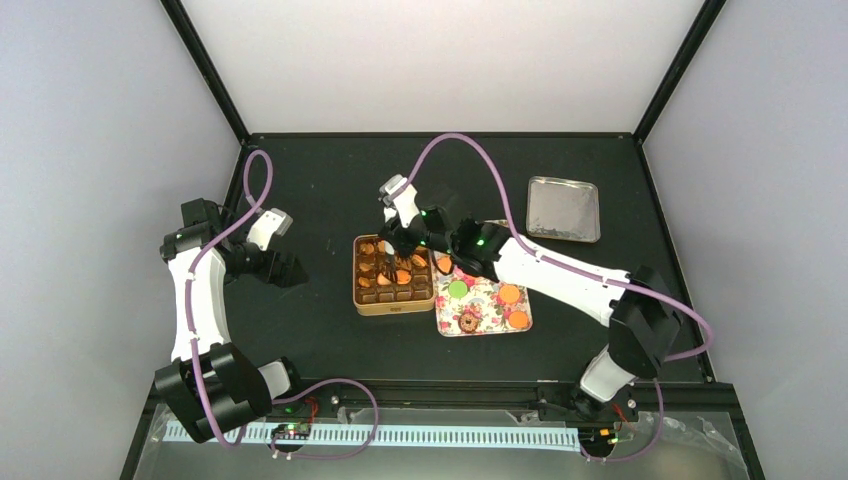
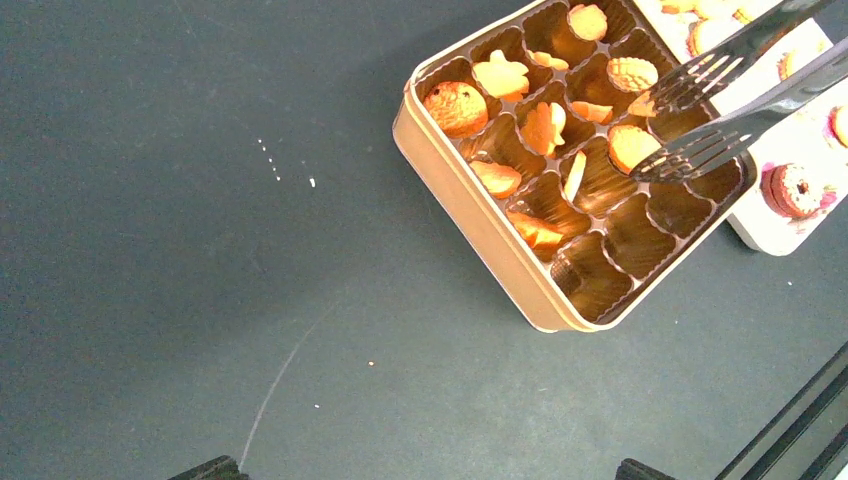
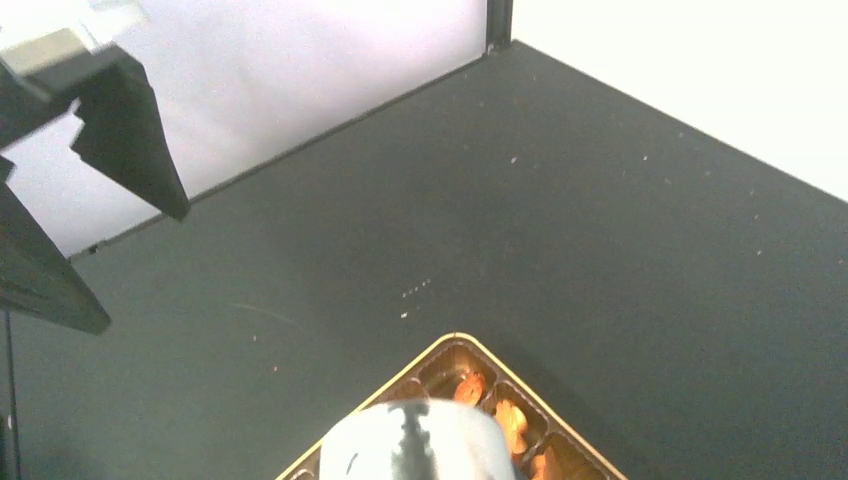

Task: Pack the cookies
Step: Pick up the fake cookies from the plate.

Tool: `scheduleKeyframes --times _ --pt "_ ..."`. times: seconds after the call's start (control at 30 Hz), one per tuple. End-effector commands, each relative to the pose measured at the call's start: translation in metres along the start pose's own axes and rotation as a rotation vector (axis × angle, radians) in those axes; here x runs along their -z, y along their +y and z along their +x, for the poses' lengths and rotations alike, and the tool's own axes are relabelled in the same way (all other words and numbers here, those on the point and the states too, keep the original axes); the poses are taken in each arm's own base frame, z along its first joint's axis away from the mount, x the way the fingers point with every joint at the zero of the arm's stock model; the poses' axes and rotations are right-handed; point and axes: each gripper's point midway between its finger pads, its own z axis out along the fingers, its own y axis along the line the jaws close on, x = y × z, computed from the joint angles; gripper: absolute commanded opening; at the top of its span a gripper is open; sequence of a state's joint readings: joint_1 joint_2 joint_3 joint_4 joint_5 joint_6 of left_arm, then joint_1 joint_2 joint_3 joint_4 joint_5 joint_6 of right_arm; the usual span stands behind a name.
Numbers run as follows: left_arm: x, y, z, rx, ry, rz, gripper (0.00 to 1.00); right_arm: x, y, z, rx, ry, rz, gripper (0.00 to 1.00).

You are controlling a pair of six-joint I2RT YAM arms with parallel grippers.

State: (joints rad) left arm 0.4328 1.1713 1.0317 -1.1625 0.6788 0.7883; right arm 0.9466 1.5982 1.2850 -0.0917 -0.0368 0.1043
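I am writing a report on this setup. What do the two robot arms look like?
The left arm and right arm match: white rounded links between black joints. A purple cable loops along each, and small green lights glow on the right one.

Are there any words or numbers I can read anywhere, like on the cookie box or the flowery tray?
No words or numbers can be read here.
Gold tin: plain, no writing shows.
Flowered tray: only flowers.
Silver tray: blank.
Metal tongs: bare.
White strip at the table's near edge: tiny marks, too small to read.
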Motion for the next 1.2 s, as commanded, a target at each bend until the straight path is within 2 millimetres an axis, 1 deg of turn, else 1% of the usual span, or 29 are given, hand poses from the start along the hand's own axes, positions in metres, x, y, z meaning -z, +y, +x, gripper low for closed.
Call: scheduleKeyframes --times 0.0,0.17,0.27,0.3,0.47,0.6,0.87,1.03,1.1,1.17 --pt "0.006 0.000 -0.004 -0.016 -0.012 -0.017 0.99 -0.006 0.005 -0.005 0.031 -0.010 -0.007 0.32" --pt "0.006 0.001 -0.004 -0.014 -0.012 -0.017 0.99 -0.010 0.005 0.006 0.045 0.016 -0.001 0.31" --pt "0.006 0.001 -0.004 -0.013 -0.012 -0.016 0.99 -0.011 0.004 0.009 0.048 0.023 0.003 0.31" --pt "0.005 0.001 -0.004 -0.012 -0.011 -0.016 0.99 -0.011 0.003 0.010 0.048 0.024 0.009 0.29" --pt "0.005 0.000 -0.004 -0.013 -0.009 -0.016 0.99 -0.003 -0.006 -0.004 0.039 -0.015 0.066 0.19" --pt "0.006 0.001 -0.005 -0.016 -0.013 -0.018 0.99 0.005 -0.006 -0.015 0.051 -0.044 0.076 0.17" --pt "0.007 0.000 -0.006 -0.015 -0.017 -0.015 0.99 0.011 -0.010 -0.018 0.056 -0.050 0.092 0.13" --pt "0.007 0.000 -0.006 -0.016 -0.016 -0.016 0.99 0.015 -0.010 -0.020 0.053 -0.057 0.086 0.14" --pt "0.007 0.000 -0.007 -0.017 -0.016 -0.015 0.99 0.019 -0.015 -0.022 0.048 -0.064 0.111 0.14" --pt "0.008 0.000 -0.006 -0.020 -0.015 -0.018 0.99 0.027 -0.023 -0.024 0.036 -0.075 0.128 0.14"
